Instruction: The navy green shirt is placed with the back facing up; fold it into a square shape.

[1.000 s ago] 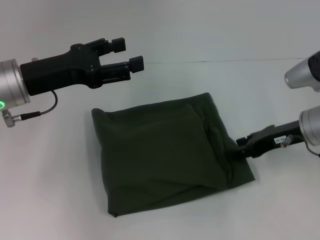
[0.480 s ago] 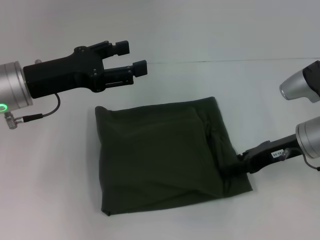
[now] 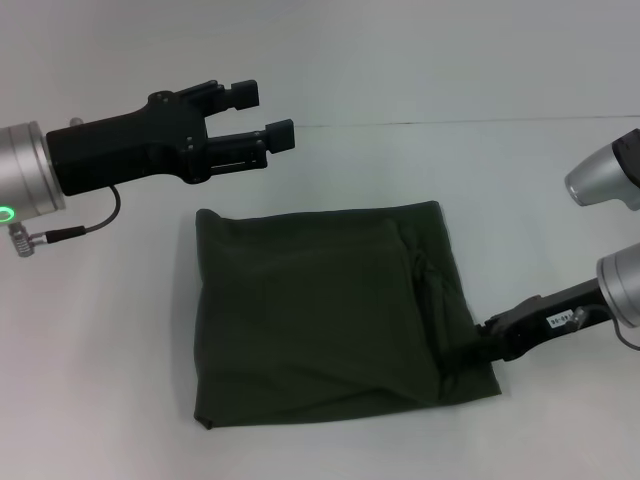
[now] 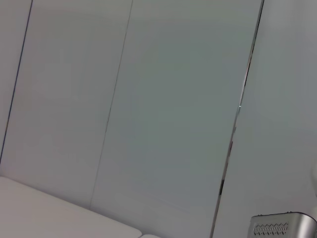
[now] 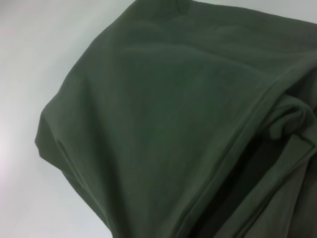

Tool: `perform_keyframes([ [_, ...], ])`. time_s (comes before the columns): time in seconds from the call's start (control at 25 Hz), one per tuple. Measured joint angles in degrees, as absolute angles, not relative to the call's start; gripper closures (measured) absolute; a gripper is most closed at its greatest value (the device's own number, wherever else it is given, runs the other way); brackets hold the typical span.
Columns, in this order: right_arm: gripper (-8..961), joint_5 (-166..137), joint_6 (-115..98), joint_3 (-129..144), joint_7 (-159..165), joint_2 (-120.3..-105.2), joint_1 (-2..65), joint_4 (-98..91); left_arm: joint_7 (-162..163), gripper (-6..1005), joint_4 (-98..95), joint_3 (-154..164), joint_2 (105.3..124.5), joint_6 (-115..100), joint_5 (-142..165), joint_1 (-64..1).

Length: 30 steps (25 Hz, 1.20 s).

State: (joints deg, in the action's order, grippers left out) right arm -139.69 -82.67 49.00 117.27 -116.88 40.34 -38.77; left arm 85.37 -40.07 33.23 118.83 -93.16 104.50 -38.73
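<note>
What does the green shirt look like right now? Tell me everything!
The navy green shirt is a plain dark olive soft cloth, already folded into a nearly square bundle lying flat on the white table. No sleeves stick out. Layered folds and a stitched hem bunch along its right edge, where the right gripper meets the cloth. The left gripper hovers apart, beyond the far left corner, open.

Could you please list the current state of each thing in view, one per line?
Navy green shirt: folded into a rough square, flat on the table, right edge bunched.
Left gripper: open, empty, held above the table beyond the shirt's far left corner.
Right gripper: at the shirt's right edge, tips buried in the cloth.
</note>
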Motion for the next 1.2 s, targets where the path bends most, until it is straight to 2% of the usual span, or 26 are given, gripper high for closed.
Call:
perform_keyframes([
  [0.28,316,-139.7,-84.5,48.8,117.4,-116.62,40.2,-39.2,85.0,114,-40.1,33.2,118.82,-92.9,104.5,-38.8],
  [0.64,315,-129.9,-83.8,36.3,107.4,-116.44,36.7,-46.1,83.6,115,-40.2,32.8,119.16,-93.8,104.5,-37.2],
  [0.76,316,-122.4,-87.3,34.9,99.9,-117.05,34.5,-45.0,79.5,115,-39.8,34.3,119.84,-94.2,105.0,-34.3],
  [0.84,316,-117.2,-90.4,35.0,94.5,-118.17,32.4,-44.7,76.5,115,-39.8,35.9,120.42,-94.9,105.1,-32.0],
  [1.0,201,-113.8,-93.3,35.6,84.6,-119.55,29.7,-42.2,72.1,116,-39.7,36.9,121.57,-96.2,105.7,-28.4],
  [1.2,77,-113.9,-90.8,35.6,71.9,-119.29,29.2,-32.9,69.9,116,-37.7,36.9,122.24,-96.0,109.2,-27.0],
])
